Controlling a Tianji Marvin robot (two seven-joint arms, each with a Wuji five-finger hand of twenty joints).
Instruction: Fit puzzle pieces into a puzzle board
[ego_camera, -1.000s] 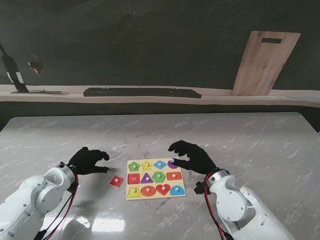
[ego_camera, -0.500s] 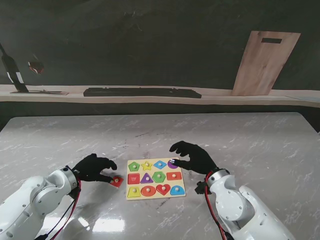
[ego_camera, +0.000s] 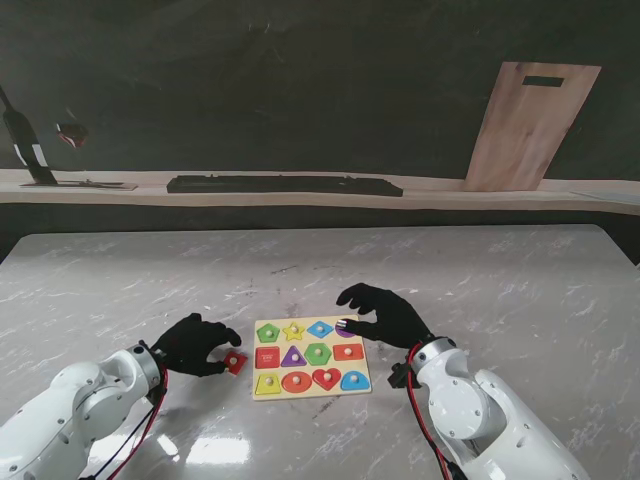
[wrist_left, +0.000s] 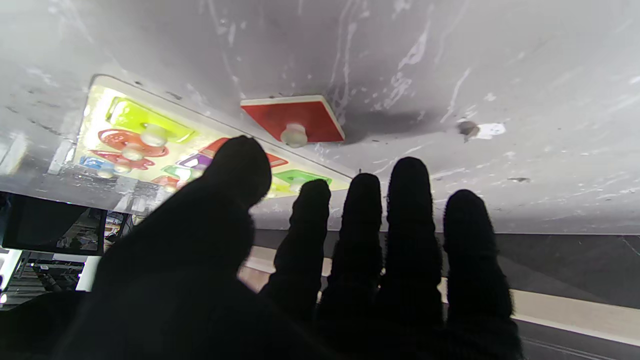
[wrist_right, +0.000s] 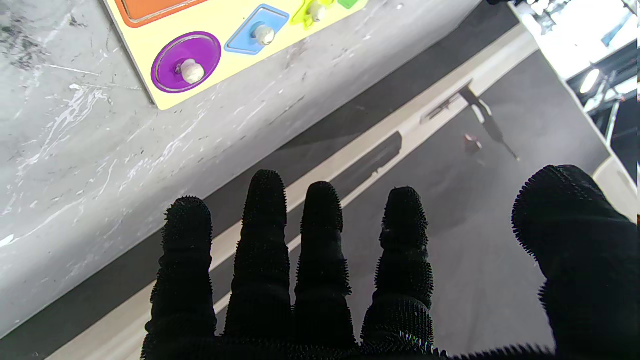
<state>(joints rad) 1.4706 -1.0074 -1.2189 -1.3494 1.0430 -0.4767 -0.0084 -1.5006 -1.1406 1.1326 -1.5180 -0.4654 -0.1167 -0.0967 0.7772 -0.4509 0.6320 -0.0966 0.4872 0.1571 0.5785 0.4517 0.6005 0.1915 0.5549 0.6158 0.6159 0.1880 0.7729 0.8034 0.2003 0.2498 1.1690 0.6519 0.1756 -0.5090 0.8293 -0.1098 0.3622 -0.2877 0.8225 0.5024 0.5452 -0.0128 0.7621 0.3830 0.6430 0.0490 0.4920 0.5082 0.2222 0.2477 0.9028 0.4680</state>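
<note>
Presently: red square piece (wrist_left: 291, 120) on table (ego_camera: 120, 280), just off puzzle board's (ego_camera: 310, 356) left edge. Left hand (ego_camera: 197, 345) over it, fingers apart, ungrasped; right hand (ego_camera: 385, 313) apart, empty. Risk: fingers nudging piece away, missing knob.

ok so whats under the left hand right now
The loose red square piece lies flat on the marble table under the left hand. The fingers hide part of it from the stand's view; contact isn't visible.
</note>
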